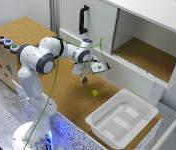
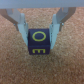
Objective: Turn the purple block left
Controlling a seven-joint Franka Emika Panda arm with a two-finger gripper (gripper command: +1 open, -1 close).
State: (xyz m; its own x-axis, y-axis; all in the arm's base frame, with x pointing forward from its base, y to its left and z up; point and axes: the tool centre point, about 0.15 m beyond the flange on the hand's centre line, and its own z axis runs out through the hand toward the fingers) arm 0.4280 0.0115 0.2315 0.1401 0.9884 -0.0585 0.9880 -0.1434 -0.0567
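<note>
Claw (image 2: 39, 31) closed on purple block (image 2: 39, 43), yellow-green piece (image 1: 94, 92) nearby on cork

the exterior view looked down from high and some way off, taking in the whole arm (image 1: 38, 65), the cork table (image 1: 68, 100), the white tray (image 1: 122, 120) and the open cabinet (image 1: 143, 50). the wrist view looked along the gripper (image 2: 39, 26) from very near, filled by the purple block (image 2: 39, 42) above cork. both views shared only the gripper (image 1: 85, 78), the block and that patch of cork.
</note>
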